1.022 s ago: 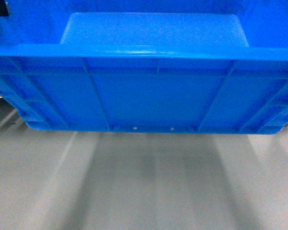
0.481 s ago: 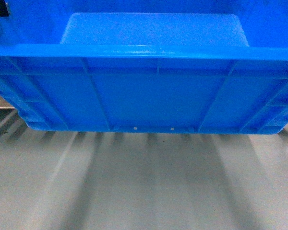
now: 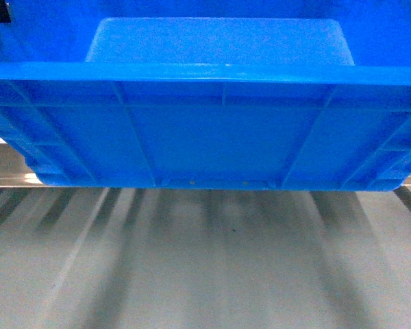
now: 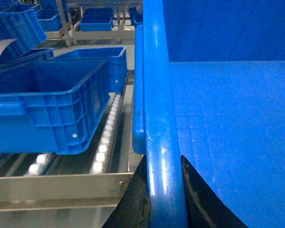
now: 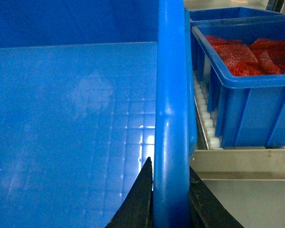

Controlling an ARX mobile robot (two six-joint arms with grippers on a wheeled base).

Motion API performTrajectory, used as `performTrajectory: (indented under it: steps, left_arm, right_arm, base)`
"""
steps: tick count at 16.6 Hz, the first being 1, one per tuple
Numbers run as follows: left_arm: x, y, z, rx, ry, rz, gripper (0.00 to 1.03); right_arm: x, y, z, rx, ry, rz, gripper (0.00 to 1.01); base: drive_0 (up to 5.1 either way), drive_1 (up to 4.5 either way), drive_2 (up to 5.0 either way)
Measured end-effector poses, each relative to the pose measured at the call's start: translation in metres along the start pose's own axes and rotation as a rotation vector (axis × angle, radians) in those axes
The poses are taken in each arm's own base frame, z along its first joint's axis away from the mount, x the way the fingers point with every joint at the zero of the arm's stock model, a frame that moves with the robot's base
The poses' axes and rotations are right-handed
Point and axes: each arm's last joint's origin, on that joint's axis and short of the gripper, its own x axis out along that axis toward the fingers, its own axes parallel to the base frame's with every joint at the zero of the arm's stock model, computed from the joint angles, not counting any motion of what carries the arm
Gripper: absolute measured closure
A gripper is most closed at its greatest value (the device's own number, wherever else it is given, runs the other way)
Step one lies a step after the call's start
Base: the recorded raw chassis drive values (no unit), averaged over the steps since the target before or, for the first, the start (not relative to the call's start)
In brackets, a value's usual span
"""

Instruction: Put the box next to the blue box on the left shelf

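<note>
The box (image 3: pixel 212 123), a large bright-blue ribbed crate, fills the upper head view and hangs above the grey floor. My left gripper (image 4: pixel 164 161) is shut on its left rolled rim (image 4: pixel 156 95), one black finger (image 4: pixel 135 202) outside the wall and one inside. My right gripper (image 5: pixel 170 165) is shut on the right rim in the same way. The left shelf's white rollers (image 4: pixel 104 142) and metal front rail (image 4: pixel 57 187) lie just left of the box. Another blue box (image 4: pixel 52 104) sits on those rollers, apart from the held one.
Behind that blue box stands a further blue crate (image 4: pixel 102 61), with more racks and crates at the back. On the right, a blue crate (image 5: pixel 247 95) of red bags rests on rollers (image 5: pixel 206 123) behind a metal rail (image 5: pixel 242 161). Grey floor (image 3: pixel 205 260) lies below.
The floor streaks have shifted under the box, and a metal shelf rail has come into sight along the box's lower edge. Both grips are unchanged.
</note>
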Motion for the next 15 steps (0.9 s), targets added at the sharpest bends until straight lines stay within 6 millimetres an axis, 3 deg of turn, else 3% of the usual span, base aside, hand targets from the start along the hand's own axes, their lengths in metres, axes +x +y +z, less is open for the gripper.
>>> performTrajectory:
  steps: [15]
  left_arm:
    - [0.0000, 0.0000, 0.0000, 0.001, 0.000, 0.001, 0.93]
  right_arm:
    - [0.0000, 0.0000, 0.0000, 0.000, 0.000, -0.001, 0.92]
  base:
    - [0.1, 4.37, -4.1]
